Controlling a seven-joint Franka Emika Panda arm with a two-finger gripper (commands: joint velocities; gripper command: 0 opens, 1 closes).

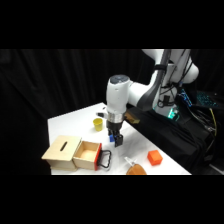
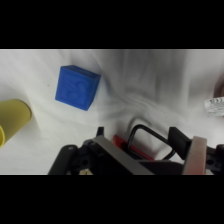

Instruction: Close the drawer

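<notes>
Scanning from the white surface (image 1: 65, 122) to the open drawer (image 1: 89, 154) at its near edge, we cannot tell how wide our end effector (image 1: 116, 141) is, and a skewed push could jam the red front.

The arm (image 1: 150, 85) is white, built of rounded, glossy segments with darker grey bands at the joints. Its last segment is a fat upright cylinder with a grey cap on top. Below that sits a short grey wrist collar, and under it the black gripper (image 1: 116, 140). At 2 o'clock in the side view the base carries blue and dark cables, with a small teal light beside them. In the wrist view the black linkage rises from 6 o'clock, and two flat grey metal fingers (image 2: 197, 155) stand out against it.
</notes>
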